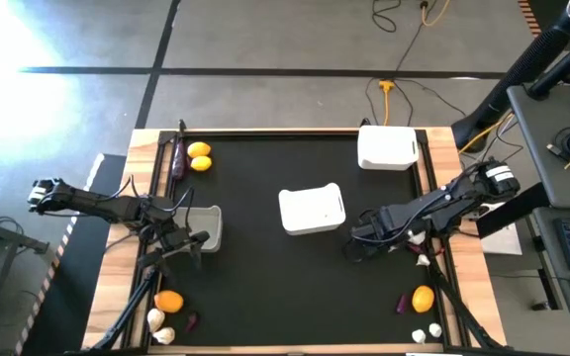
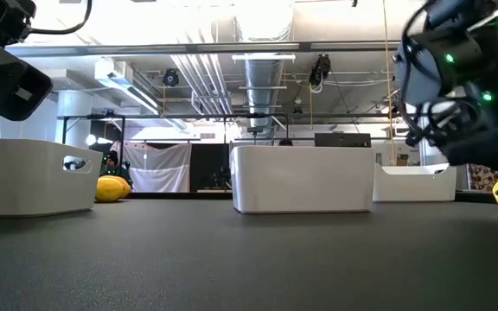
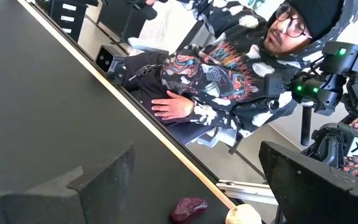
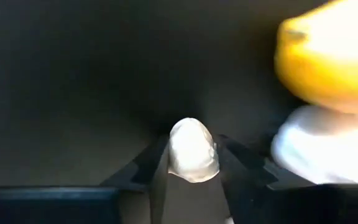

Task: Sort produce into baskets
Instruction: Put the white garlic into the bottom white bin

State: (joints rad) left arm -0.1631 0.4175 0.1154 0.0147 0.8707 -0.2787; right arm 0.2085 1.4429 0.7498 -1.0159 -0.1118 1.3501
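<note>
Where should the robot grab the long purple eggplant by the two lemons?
Around its slim middle, coming straight down from above. The eggplant lies flat and long, so a pinch probably fits across its narrow width. The lemons sit close on one side, leaving little room for a sideways approach.

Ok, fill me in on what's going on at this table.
Two robot arms are sorting produce into three white bins. The right claw is shut on a garlic bulb, low over the mat on the table's right side, with a lemon close by. The left claw is open beside the left bin, holding nothing. The middle bin and far bin look empty from above. A person sits beyond the table edge.
</note>
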